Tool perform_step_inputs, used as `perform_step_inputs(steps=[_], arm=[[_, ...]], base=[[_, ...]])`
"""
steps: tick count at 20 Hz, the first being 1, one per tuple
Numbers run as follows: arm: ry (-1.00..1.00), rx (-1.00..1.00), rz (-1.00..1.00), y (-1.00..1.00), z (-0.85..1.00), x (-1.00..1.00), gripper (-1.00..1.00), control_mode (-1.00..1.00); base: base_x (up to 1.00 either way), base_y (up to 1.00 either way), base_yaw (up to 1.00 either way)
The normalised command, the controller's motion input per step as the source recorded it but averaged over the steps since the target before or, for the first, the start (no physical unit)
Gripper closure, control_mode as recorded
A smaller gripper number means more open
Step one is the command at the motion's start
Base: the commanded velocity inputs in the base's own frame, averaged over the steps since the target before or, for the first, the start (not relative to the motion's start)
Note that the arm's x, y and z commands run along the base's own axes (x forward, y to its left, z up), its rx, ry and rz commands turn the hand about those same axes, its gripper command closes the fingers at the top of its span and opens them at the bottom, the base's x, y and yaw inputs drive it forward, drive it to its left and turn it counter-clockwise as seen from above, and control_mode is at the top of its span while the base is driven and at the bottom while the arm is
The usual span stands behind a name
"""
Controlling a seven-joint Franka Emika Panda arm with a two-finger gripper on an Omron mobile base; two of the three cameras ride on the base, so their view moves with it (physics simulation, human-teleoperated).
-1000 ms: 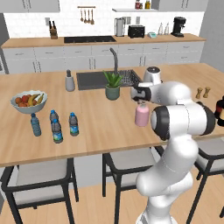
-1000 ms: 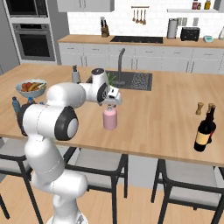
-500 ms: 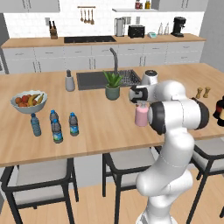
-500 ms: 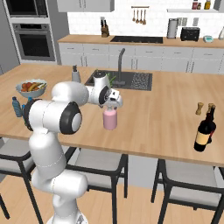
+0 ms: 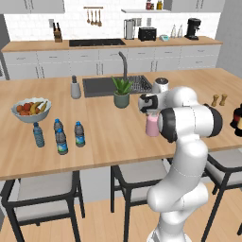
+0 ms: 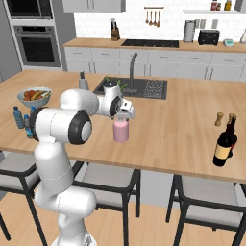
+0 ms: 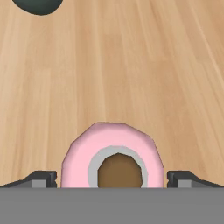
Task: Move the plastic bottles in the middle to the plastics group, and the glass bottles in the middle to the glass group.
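Wooden island counter [image 5: 108,137]: pink bottle [image 5: 152,124] upright mid-counter, near edge, gripper [image 7: 112,178] directly above it, fingers spread wide either side, not gripping. Left: small water bottles [image 5: 60,135], then fruit bowl [image 5: 31,109] holding fruit. Far right: two dark bottles [image 6: 225,143].

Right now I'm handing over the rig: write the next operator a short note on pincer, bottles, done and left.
Pincer: open, straddling the pink bottle from above, one fingertip each side, not yet closed.
Pink bottle: upright mid-counter, in front of the sink.
Plastics group: four small water bottles standing together by the fruit bowl; none stand in the middle.
Glass group: two dark bottles at the far right counter end, near the shakers.
Done: plastic bottles appear sorted.
Left: grip the pink bottle, carry it right to the dark bottles, release.
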Motion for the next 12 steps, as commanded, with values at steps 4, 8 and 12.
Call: perform_step_inputs(steps=[4,8,12], arm=[[0.0,0.01,0.0,-0.02,-0.16,0.0,-1.0,-1.0],[0.0,0.0,0.0,0.0,0.0,0.0,-1.0,-1.0],[-0.02,0.0,0.02,0.0,0.0,0.09,-1.0,-1.0]], base=[[0.0,0.0,0.0],[0.0,0.0,0.0],[0.0,0.0,0.0]])
